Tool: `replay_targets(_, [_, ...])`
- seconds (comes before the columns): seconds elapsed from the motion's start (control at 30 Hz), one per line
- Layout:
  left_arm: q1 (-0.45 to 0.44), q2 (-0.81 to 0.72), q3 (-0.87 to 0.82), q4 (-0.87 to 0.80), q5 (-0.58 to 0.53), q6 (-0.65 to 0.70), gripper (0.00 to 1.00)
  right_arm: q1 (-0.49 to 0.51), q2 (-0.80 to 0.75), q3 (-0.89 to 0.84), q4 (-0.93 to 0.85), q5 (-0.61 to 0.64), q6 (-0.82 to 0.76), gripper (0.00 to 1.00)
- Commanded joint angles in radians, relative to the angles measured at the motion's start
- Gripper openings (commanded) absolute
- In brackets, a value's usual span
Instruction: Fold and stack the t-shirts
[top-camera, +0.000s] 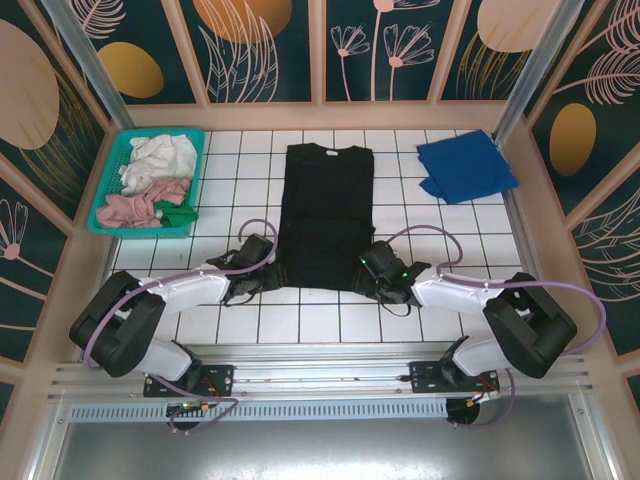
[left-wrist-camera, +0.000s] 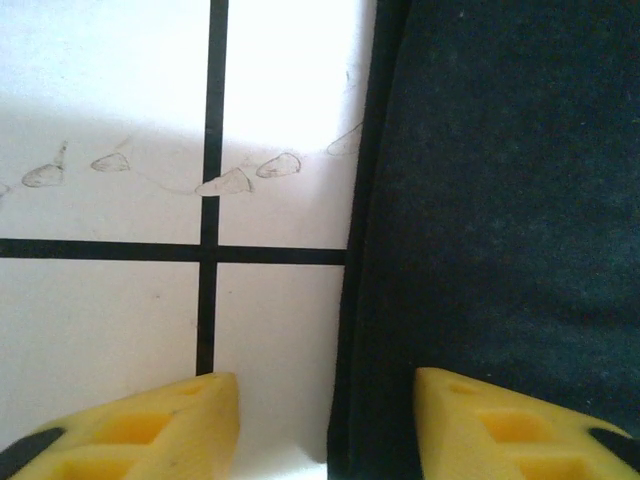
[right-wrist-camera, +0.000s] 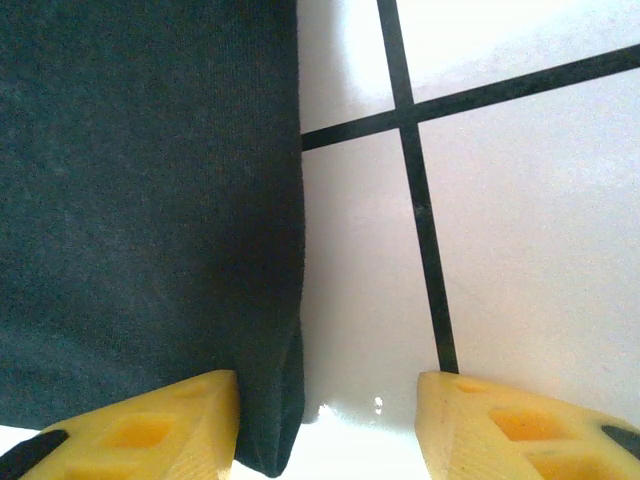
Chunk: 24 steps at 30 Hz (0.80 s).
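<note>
Teal basket (top-camera: 108, 180) left, blue t-shirt (top-camera: 465, 167) right, black t-shirt (top-camera: 325, 215) between

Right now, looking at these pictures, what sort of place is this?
Probably a staged robot cell, not a home: white tiled table, floral wall panels, left arm and right arm on a metal rail.

You see a matt, knit-cloth black t-shirt (top-camera: 325, 215) on glossy white tiles (top-camera: 320, 322) (fingertips (left-wrist-camera: 150, 425): smooth yellow plastic).

One black t-shirt (top-camera: 325, 215), one blue t-shirt (top-camera: 465, 167), one basket (top-camera: 109, 180), perhaps three cloths (top-camera: 160, 158) inside.
</note>
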Motion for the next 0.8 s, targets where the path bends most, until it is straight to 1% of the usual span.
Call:
replay_targets(0.0, [-0.01, 0.046, 0.013, 0.168, 0.137, -0.01, 0.42, 0.027, 0.062, 0.049, 0.177, -0.053, 0.003, 0.5])
replay_targets(0.03, [-0.01, 0.041, 0.015, 0.166, 0.138, -0.01, 0.38, 0.028, 0.062, 0.066, 0.152, -0.041, 0.0, 0.51])
replay_targets(0.07, [-0.01, 0.038, 0.019, 0.162, 0.136, -0.012, 0.37, 0.028, 0.065, 0.081, 0.123, -0.039, -0.003, 0.5])
replay_targets(0.1, [-0.01, 0.036, 0.024, 0.158, 0.138, -0.013, 0.38, 0.029, 0.065, 0.097, 0.093, -0.007, -0.005, 0.5])
replay_targets(0.17, [-0.01, 0.036, 0.03, 0.159, 0.152, -0.014, 0.44, 0.028, 0.066, 0.105, 0.089, -0.001, -0.009, 0.51])
replay_targets(0.2, [-0.01, 0.037, 0.031, 0.159, 0.153, -0.014, 0.46, 0.028, 0.068, 0.108, 0.091, -0.003, -0.01, 0.51])
replay_targets(0.37, [-0.011, 0.052, 0.027, 0.12, 0.132, -0.008, 0.44, 0.028, 0.092, 0.11, 0.117, -0.025, -0.007, 0.5])
replay_targets(0.4, [-0.01, 0.05, 0.023, 0.118, 0.133, -0.01, 0.41, 0.028, 0.098, 0.106, 0.127, -0.029, -0.003, 0.51])
replay_targets(0.47, [-0.01, 0.044, 0.012, 0.118, 0.138, -0.016, 0.33, 0.029, 0.116, 0.099, 0.143, -0.029, 0.001, 0.5])
replay_targets(0.6, [-0.01, 0.023, -0.003, 0.099, 0.134, -0.02, 0.17, 0.032, 0.121, 0.09, 0.117, -0.029, 0.02, 0.5])
replay_targets(0.67, [-0.011, 0.008, -0.014, 0.094, 0.13, -0.021, 0.08, 0.034, 0.109, 0.081, 0.098, -0.009, 0.024, 0.49])
replay_targets(0.7, [-0.01, 0.001, -0.018, 0.093, 0.135, -0.022, 0.04, 0.034, 0.099, 0.07, 0.103, -0.01, 0.025, 0.46])
replay_targets(0.73, [-0.011, -0.006, -0.019, 0.091, 0.141, -0.023, 0.0, 0.034, 0.088, 0.061, 0.107, -0.017, 0.026, 0.37])
replay_targets(0.77, [-0.01, -0.015, -0.017, 0.084, 0.144, -0.025, 0.0, 0.035, 0.079, 0.058, 0.104, -0.019, 0.025, 0.3])
